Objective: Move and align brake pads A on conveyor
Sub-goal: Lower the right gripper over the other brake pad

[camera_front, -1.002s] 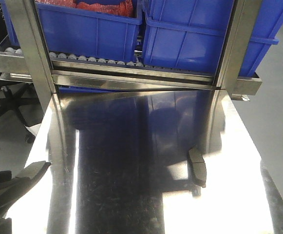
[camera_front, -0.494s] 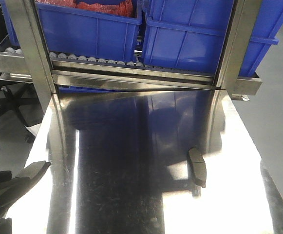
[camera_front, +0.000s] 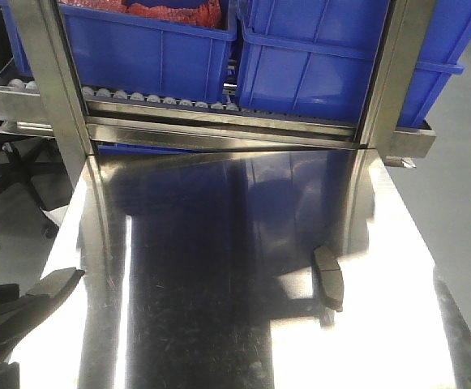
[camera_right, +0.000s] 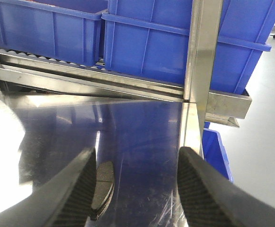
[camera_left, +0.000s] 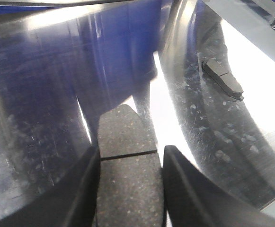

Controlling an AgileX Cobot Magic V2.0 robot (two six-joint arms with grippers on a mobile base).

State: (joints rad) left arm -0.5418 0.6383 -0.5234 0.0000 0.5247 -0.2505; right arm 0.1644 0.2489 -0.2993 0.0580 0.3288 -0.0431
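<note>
Steel, shiny and scratched: the flat stainless table (camera_front: 219, 340) carries the loose brake pad.

L side: left gripper (camera_left: 130, 152), black w/ two broad fingers (camera_left: 85, 189), is clamped on a flat grey-brown brake pad w/ a thin centre groove, the held pad (camera_left: 128, 137). One finger sits on each long side, and the pad's far half sticks out past the tips. In the front view this gripper is at the table's front-left corner, w/ the pad end over the left edge. Can't tell if the pad touches the steel.

R side: a second small curved grey-brown brake pad w/ dark backing plate, the loose pad (camera_front: 328, 278), lies on the table near its right edge, long axis running approx front to back. It is well apart from the held pad.

Right gripper (camera_right: 136, 158), black w/ ribbed pads (camera_right: 194, 189), has its fingers spread wide w/ nothing between them. It is over the table; the loose pad shows just beside one finger, partly hidden by it.

Far edge: large blue plastic bins (camera_front: 162, 57) sit on a steel roller rack (camera_front: 178, 104) behind grey steel uprights (camera_front: 53, 81).
</note>
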